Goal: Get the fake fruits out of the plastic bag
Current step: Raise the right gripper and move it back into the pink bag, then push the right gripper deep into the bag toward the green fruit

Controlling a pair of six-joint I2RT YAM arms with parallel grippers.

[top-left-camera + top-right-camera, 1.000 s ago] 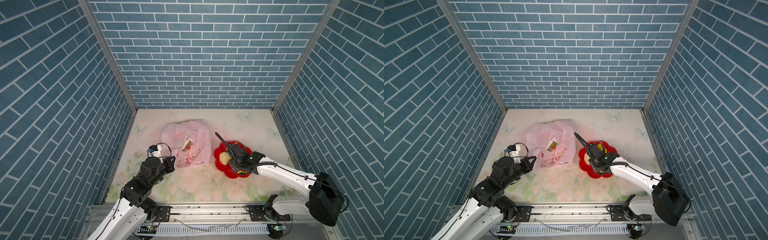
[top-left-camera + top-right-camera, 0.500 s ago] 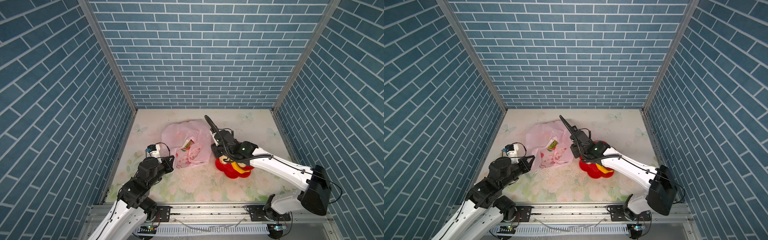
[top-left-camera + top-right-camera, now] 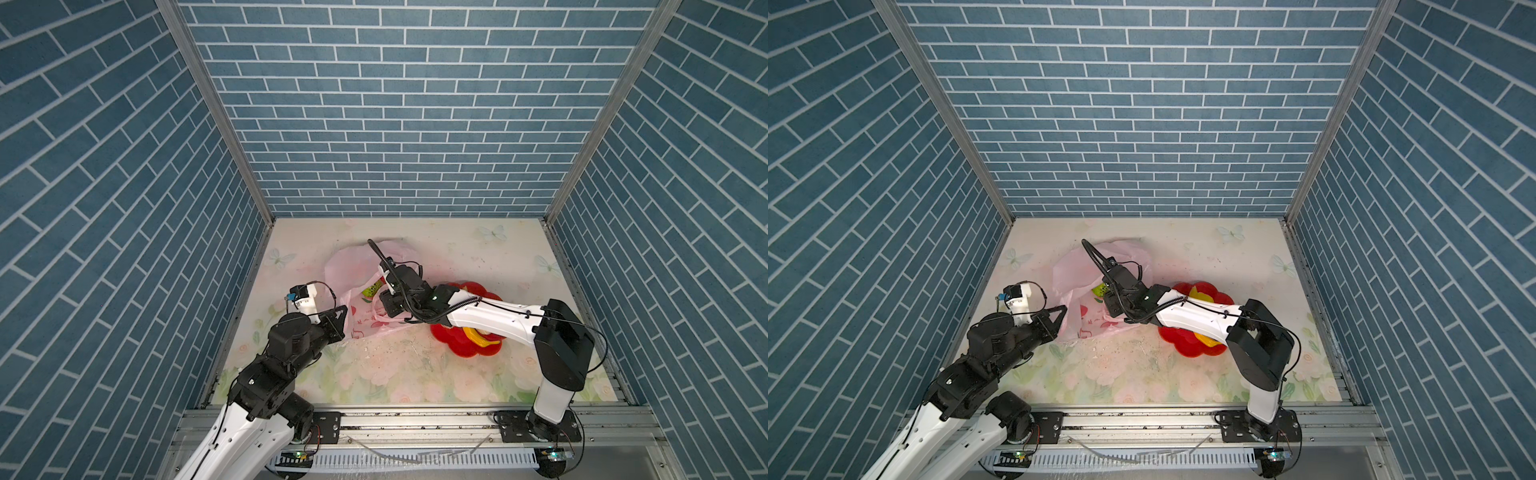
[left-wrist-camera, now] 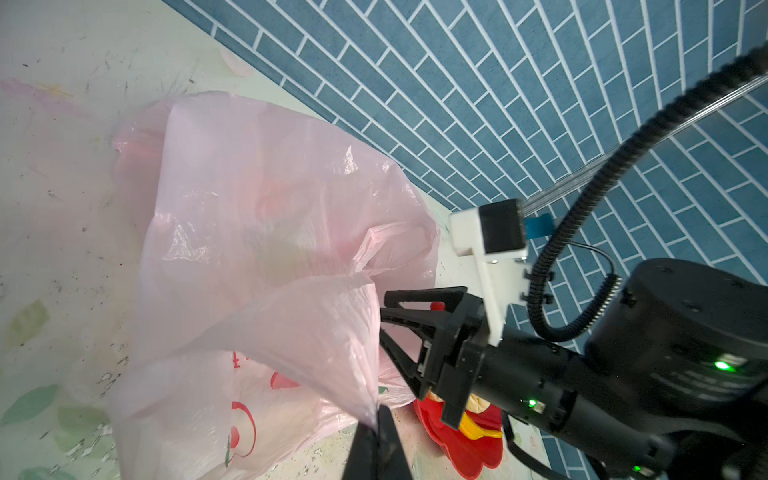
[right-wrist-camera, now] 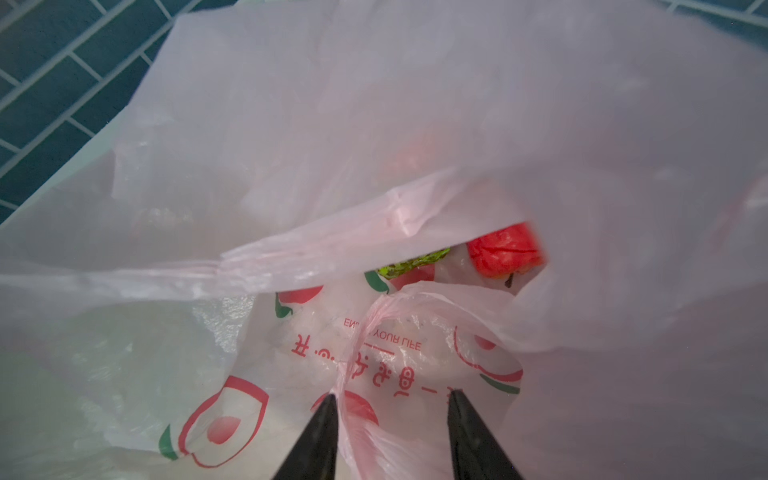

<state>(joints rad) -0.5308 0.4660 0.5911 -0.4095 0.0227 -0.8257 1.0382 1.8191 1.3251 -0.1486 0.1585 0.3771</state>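
Well, we count one green fruit [image 5: 411, 264] and one red fruit [image 5: 505, 249] showing inside the single plastic bag [image 3: 353, 270]. Our left gripper [image 4: 378, 419] is pinched shut on the bag's film; our right gripper [image 5: 392, 399] stands part-open at its mouth, gripping nothing. Beside the bag, one red dish [image 3: 461, 351] holds one banana [image 3: 478, 335].

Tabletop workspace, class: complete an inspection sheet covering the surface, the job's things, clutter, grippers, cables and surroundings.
Surface: floral-print tabletop, scuffed.
Job's things: crinkly pale-pink translucent plastic bag holds a red fake fruit and a green textured one; red flower-shaped dish holds a yellow banana.
Clutter: pale specks in front of the bag.
Grippers: left gripper shut on the bag's rim; right gripper open at its mouth.
Cables: black corrugated hose arches over the bag.
Surroundings: blue brick-pattern walls; metal front rail.
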